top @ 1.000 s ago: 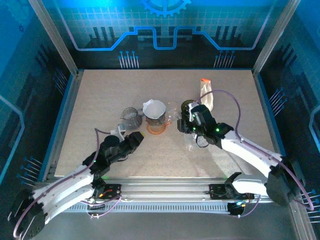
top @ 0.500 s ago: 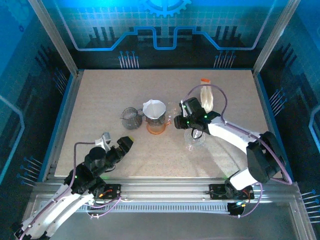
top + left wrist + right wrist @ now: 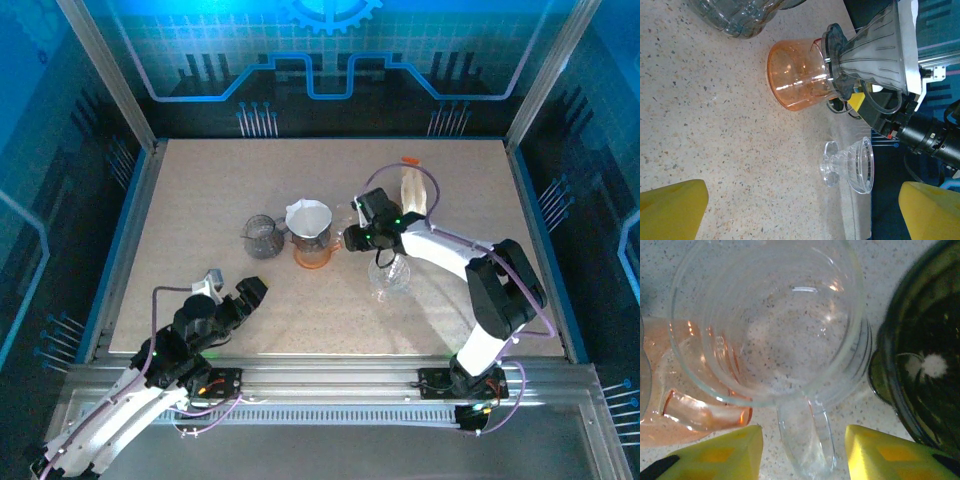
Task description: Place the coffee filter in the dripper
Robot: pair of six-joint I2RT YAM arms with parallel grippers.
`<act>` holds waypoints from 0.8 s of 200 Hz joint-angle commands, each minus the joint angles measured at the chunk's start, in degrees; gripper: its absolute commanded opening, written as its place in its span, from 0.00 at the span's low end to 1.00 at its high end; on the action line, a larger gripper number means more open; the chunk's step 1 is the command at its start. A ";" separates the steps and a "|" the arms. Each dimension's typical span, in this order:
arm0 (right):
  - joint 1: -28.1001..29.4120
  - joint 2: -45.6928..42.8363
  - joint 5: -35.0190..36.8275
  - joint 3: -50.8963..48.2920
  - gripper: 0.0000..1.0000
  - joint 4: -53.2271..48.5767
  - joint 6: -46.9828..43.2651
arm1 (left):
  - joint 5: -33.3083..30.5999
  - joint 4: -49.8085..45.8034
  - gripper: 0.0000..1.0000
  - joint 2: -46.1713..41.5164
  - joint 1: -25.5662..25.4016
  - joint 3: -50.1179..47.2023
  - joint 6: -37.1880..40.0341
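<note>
- Speckled beige worktop [image 3: 200,190] inside a blue-lit enclosure; everything sits in a cluster mid-worktop, a bit nearer the far edge than the near one.
- Filter [image 3: 308,216]: white paper cone, seated in the dripper [image 3: 870,45], with its rim standing above the dripper's rim.
- The dripper is smoky and see-through, and sits upright on top of the orange cup [image 3: 795,75].
- Grey jug [image 3: 262,237] is just beside the cup, on the side toward the left edge.
- Right gripper [image 3: 350,240]: reaching in at the cup's right side, over a clear mug [image 3: 765,325].
  - Fingers are parted either side of the mug's handle [image 3: 807,440], with a thin gap visible on each side. Nothing is clamped.
  - The mug is upright and empty, and seen from above it overlaps the orange cup; can't tell if they touch.
- Dark green bowl [image 3: 920,350] is just beside the mug on the other side.
- Clear dripper [image 3: 388,278] stands alone, nearer the near edge than the mug and apart from the cup.
- Filter pack [image 3: 412,190], with an orange top, lies behind the right arm toward the far-right corner.
- Left gripper [image 3: 235,292]: low, toward the near edge and left of centre, well apart from the cluster.
  - Fingers are spread wide and hold nothing; it points at the cup and the clear dripper.
</note>
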 commanded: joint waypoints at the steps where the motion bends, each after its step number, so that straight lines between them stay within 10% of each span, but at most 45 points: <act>1: -1.03 1.68 0.00 1.65 0.44 0.07 -1.39 | -0.53 -0.27 0.99 -0.63 -0.32 -0.82 -0.86; 160: -1.03 -2.11 0.95 5.59 0.11 2.62 -2.81 | -0.87 -0.59 0.99 -0.27 -0.34 -0.61 -1.79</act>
